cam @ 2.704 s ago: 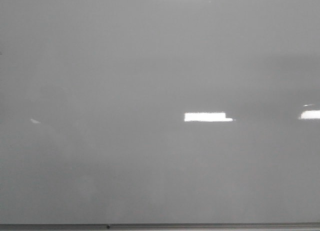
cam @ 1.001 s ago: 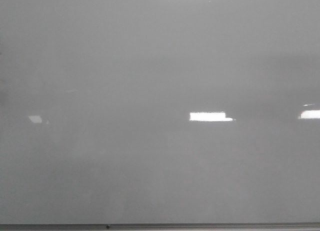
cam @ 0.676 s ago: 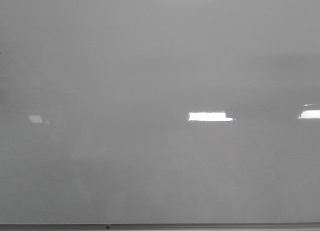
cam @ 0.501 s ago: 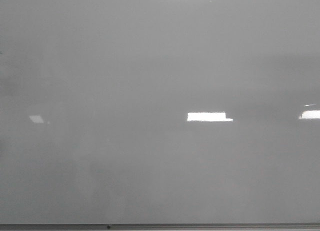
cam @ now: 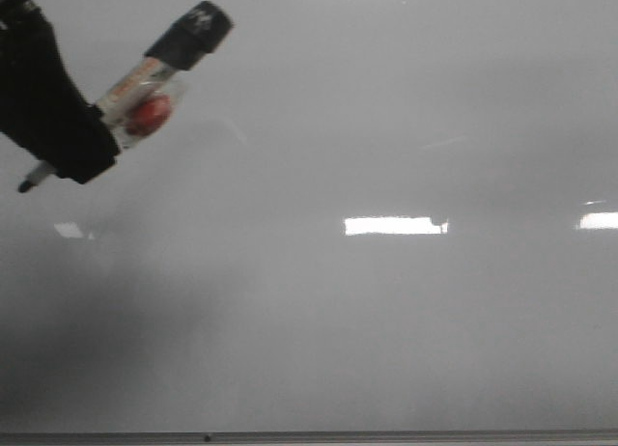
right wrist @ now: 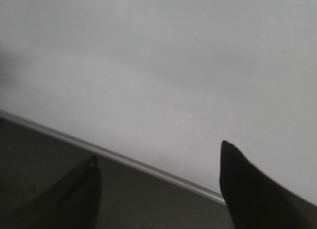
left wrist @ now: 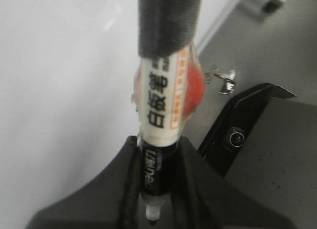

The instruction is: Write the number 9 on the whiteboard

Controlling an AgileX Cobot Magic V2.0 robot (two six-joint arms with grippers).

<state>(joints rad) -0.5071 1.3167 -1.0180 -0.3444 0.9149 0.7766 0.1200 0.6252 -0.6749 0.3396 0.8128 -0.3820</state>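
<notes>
The whiteboard [cam: 367, 311] fills the front view, glossy pale grey, with no marker line on it; the number 9 does not show. My left gripper [cam: 68, 147] is at the board's upper left, shut on a marker [cam: 145, 84] with a white label, black cap end and red patch. The marker's tip [cam: 24, 186] points down-left, close to the board. In the left wrist view the marker [left wrist: 161, 100] sits between the black fingers [left wrist: 124, 189], tip [left wrist: 152, 216] uncapped. My right gripper [right wrist: 158, 164] is open and empty by the board's metal bottom edge [right wrist: 124, 159].
Bright light reflections [cam: 396, 226] lie on the board at middle right and far right [cam: 599, 220]. A thin grey metal edge [cam: 309, 435] runs along the board's bottom. A black bracket [left wrist: 247, 120] and grey floor show beside the board in the left wrist view.
My left gripper with the marker has come into the front view at the upper left; earlier the board was bare. A soft shadow now lies on the board's lower left.
</notes>
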